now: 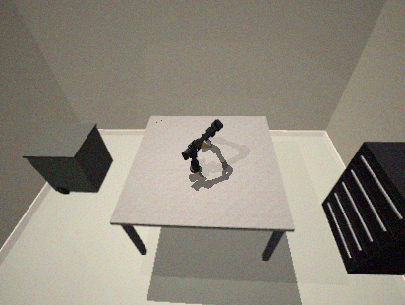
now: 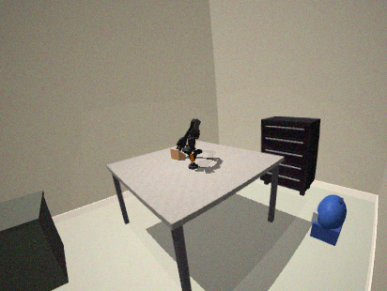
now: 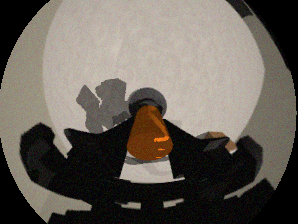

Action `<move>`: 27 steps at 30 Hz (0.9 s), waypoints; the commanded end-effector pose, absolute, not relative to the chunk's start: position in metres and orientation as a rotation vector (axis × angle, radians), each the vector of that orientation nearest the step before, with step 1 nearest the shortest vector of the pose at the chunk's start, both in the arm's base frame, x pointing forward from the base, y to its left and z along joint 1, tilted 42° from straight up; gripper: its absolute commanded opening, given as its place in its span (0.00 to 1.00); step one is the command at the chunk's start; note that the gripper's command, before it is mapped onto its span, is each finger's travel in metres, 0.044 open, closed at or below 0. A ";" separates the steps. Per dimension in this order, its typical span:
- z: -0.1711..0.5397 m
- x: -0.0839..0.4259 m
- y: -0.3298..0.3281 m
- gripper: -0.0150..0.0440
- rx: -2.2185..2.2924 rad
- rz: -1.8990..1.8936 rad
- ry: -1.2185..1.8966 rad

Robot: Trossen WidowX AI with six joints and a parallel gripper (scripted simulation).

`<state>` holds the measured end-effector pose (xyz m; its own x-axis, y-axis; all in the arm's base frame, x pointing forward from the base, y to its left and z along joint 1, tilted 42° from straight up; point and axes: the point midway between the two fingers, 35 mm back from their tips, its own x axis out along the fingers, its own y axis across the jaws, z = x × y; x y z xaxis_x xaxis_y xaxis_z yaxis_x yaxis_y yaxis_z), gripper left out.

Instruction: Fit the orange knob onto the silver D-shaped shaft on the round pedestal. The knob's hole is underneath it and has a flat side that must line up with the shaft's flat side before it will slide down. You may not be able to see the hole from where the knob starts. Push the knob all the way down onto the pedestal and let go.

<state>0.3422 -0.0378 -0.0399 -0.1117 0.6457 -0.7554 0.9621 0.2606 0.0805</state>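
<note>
The orange knob (image 2: 193,158) (image 3: 149,136) is held between the fingers of my gripper (image 3: 148,120). In the wrist view it looks tapered, with its narrow end toward the round pedestal (image 2: 193,166) (image 3: 147,93) (image 1: 195,169). In the exterior view the knob is upright just over the dark pedestal; any gap between them is too small to tell. In the wrist view the knob's narrow end overlaps the dark middle of the grey disc. The silver shaft, its flat side and the knob's hole are hidden.
An orange-brown block (image 1: 205,146) (image 2: 176,154) (image 3: 216,135) stands on the table (image 1: 162,197) (image 2: 160,188) beside the arm. The arm's shadow falls on the table top. A dark drawer cabinet (image 2: 288,150) and a blue ball-shaped object (image 2: 332,212) stand off the table.
</note>
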 end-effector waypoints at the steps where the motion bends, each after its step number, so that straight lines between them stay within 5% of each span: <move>1: -0.037 0.345 -0.041 0.25 1.468 -0.577 1.834; 27: -0.043 0.348 -0.039 0.25 1.603 -0.789 1.817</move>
